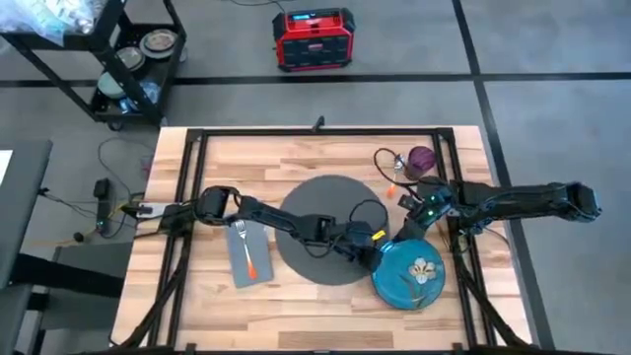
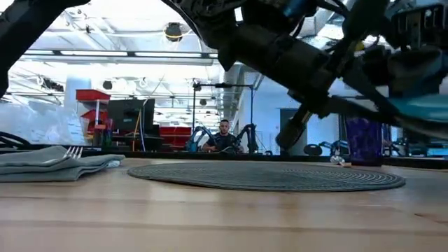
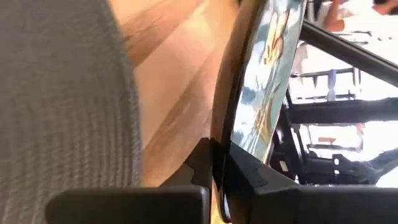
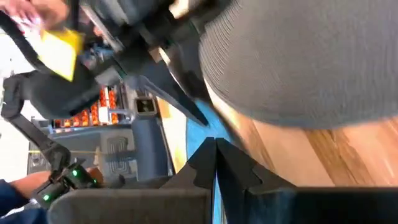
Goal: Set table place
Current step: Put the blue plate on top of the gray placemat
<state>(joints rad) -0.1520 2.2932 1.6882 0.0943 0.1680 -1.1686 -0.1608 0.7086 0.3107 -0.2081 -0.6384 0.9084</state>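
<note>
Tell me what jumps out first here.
Both tools clamp the blue plate by its rim: left tool on the mat side, right tool from the far side, the plate just off the right edge of the round mat. Left of the mat, a fork lies on the napkin.

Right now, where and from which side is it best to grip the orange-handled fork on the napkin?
Probably the orange handle of the fork, taken from straight above. It lies flat on the grey napkin, tines pointing away from the table's near edge, and nothing crowds it. The left gripper and right gripper are both shut on the plate.
</note>
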